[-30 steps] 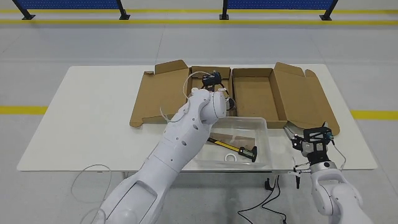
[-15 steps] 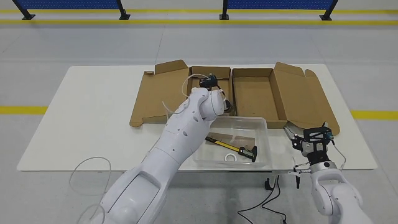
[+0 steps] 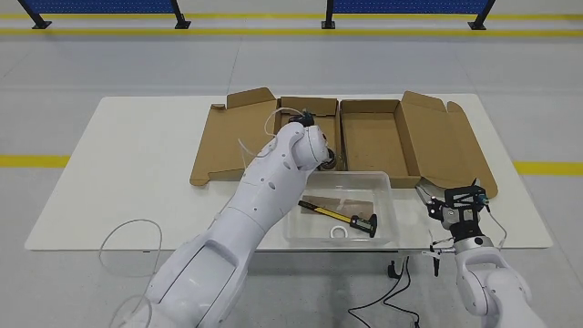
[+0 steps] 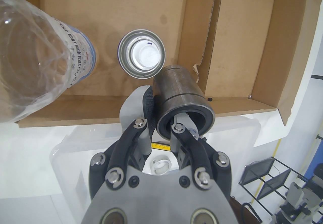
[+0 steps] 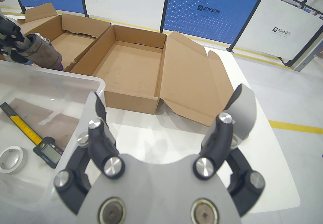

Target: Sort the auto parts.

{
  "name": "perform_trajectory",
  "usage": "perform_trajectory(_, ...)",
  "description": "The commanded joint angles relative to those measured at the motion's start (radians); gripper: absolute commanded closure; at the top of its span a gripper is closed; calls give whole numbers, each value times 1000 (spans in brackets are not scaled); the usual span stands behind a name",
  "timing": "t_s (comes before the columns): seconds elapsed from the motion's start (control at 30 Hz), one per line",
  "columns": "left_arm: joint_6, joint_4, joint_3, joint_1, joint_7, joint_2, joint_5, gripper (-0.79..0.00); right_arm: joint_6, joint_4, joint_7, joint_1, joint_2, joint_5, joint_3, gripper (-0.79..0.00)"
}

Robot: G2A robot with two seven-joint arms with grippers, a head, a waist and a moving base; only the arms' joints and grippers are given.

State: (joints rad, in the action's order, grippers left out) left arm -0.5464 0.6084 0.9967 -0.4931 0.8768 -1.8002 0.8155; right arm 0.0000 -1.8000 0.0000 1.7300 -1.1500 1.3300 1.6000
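Note:
My left gripper [image 4: 164,106] is shut on a dark metal cylinder sleeve [image 4: 179,93], one finger inside its bore and one against its outer wall. It hangs over the near edge of the left cardboard box [image 4: 101,8], close to the divider with the right box. In the top view the sleeve [image 3: 333,158] sits just beyond the clear bin [image 3: 383,182]. The right wrist view shows the sleeve [image 5: 43,52] too. My right gripper [image 5: 169,101] stands open and empty over the table's right front corner [image 3: 455,202].
The left box holds an upright spray can [image 4: 141,53] and a clear plastic bottle [image 4: 32,63]. The right cardboard box [image 5: 131,63] has a bare floor. In the clear bin lie a caliper [image 5: 30,134] and a white ring [image 5: 11,155].
The left arm's wrist has shifted slightly toward the near side of the left box, still holding the sleeve. The right arm has not moved.

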Motion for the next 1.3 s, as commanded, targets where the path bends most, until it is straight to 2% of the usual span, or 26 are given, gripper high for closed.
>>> perform_trajectory(0.0, 1, -20, -1, 9, -3, -3, -7, 0, 0, 0, 0, 0, 0, 0, 0, -785)
perform_trajectory(0.4, 16, -119, -9, 63, -10, -22, -37, 0, 0, 0, 0, 0, 0, 0, 0, -785)
perform_trajectory(1.27, 28, -251, -43, 138, -14, -62, -49, 0, 0, 0, 0, 0, 0, 0, 0, -785)
